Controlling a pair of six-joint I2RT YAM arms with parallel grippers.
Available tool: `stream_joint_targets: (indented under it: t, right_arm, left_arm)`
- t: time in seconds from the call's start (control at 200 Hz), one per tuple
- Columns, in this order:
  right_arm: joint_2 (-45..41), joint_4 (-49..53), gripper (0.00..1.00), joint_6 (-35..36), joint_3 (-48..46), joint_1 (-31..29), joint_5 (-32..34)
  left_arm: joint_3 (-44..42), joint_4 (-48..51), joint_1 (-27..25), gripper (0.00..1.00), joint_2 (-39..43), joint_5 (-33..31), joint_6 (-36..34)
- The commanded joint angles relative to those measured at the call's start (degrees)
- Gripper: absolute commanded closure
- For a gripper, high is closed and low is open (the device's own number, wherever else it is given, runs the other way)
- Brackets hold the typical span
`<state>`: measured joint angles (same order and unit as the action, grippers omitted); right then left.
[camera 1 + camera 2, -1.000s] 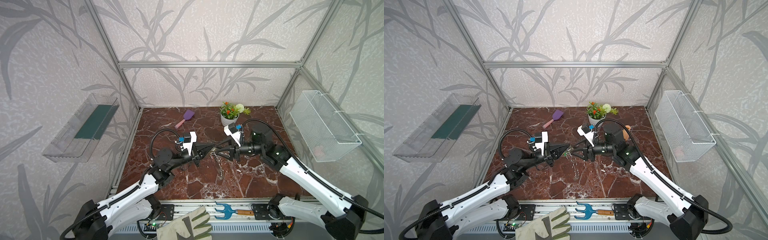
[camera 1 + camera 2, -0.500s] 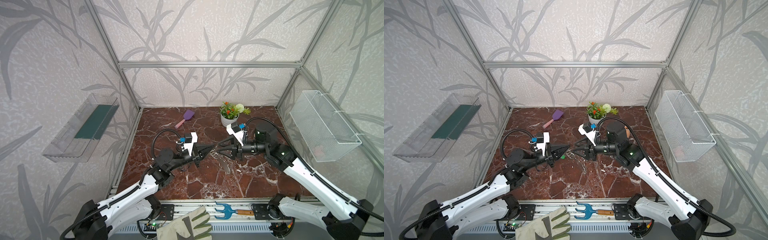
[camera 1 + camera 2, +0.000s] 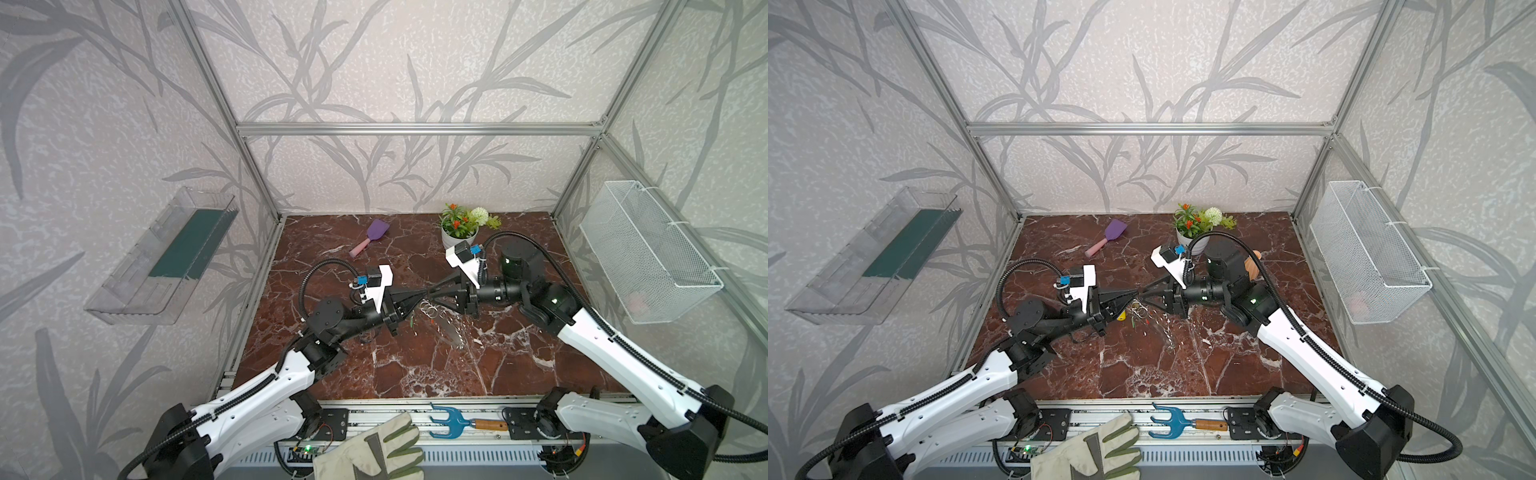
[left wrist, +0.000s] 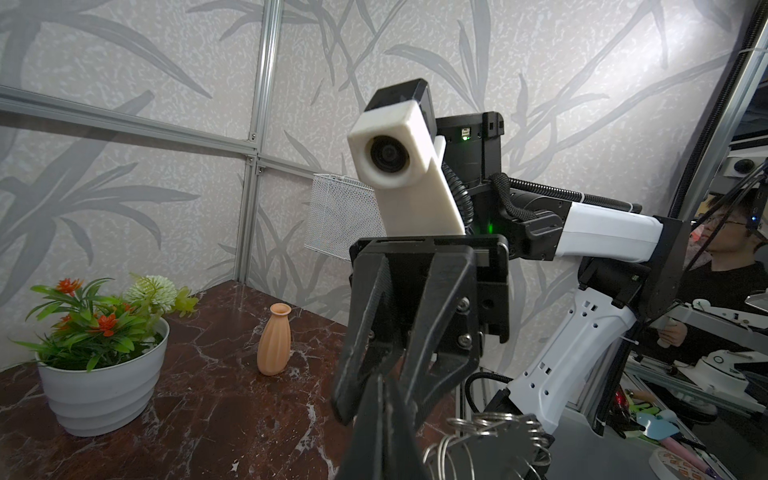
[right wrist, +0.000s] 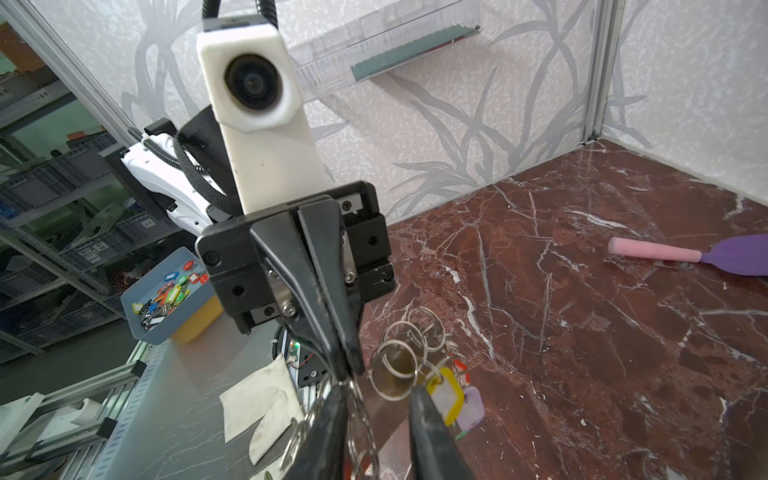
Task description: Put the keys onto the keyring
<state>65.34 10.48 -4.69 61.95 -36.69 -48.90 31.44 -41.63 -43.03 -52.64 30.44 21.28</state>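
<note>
we see left end effector [image 5: 348,369] pressed together on the keyring [image 5: 386,415], held over the bench [image 5: 582,332], yellow and lilac keys [image 5: 449,395] hanging from it. right end effector [image 5: 376,390] part-spread astride it. wall basket [image 3: 648,249] holds something pink [image 3: 636,302], possibly.

Top views overlook the table [image 3: 415,374]; wrist views face each other.

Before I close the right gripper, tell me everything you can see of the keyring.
The keyring is a flat grey band, flexible-looking, its edge fringed with thin silver wire rings. It is held up over the marble table. The left gripper is shut, its fingers pinching it; the band runs on between the open fingers of the right gripper. Yellow, lilac, red and green key tags appear to hang from its rings.
</note>
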Motion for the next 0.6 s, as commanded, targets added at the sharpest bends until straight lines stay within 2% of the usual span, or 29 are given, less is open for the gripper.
stream_joint_targets:
  t: [0.0, 0.265, 0.48, 0.595]
  right_arm:
    - [0.9, -3.6, 0.78, -1.2, 0.6, 0.1, -2.8]
    - [0.6, -4.0, 1.00, -1.5, -0.1, 0.1, -3.6]
    - [-0.1, -3.9, 1.00, -1.8, -0.5, 0.2, -3.5]
    - [-0.4, -3.6, 1.00, -1.7, -0.5, 0.2, -2.4]
  left_arm:
    - [0.3, -3.3, -0.2, 1.00, 0.5, 1.0, 1.0]
    - [0.6, -2.4, -0.4, 1.00, 1.1, 0.7, 0.5]
    - [1.0, -1.2, -0.3, 1.00, 1.6, 0.7, 0.3]
    - [2.2, 3.3, -0.4, 1.00, 1.9, 0.2, -0.4]
